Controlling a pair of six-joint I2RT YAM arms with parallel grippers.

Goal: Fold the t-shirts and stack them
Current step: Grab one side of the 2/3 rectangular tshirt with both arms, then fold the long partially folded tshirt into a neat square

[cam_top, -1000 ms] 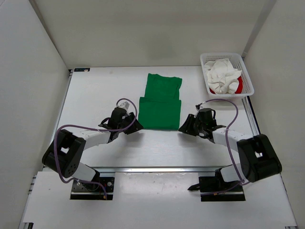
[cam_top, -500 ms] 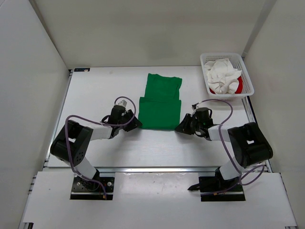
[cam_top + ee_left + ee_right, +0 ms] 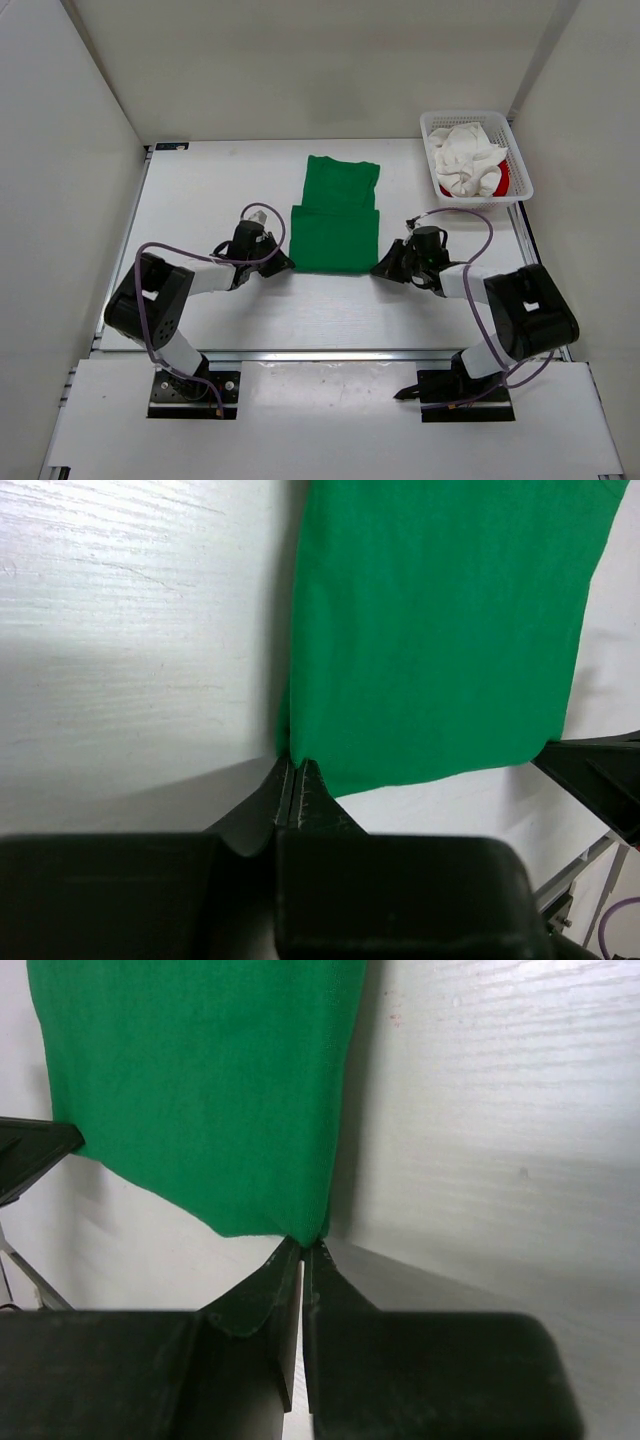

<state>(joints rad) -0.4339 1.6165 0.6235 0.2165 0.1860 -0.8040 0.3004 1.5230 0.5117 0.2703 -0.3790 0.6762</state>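
As the bright green cloth t-shirt (image 3: 337, 225) looks limp, left gripper (image 3: 295, 776) and right gripper (image 3: 303, 1253) clench its near corners

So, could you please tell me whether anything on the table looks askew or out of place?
Nothing looks damaged. The green shirt is folded unevenly: its far half is narrower, stepping in at the left edge. The white shirt lies crumpled in the basket over the red one.

Left fingers (image 3: 320, 798), right fingers (image 3: 255, 1295) low, shut; seemingly pinching green t-shirt (image 3: 440, 630) corners
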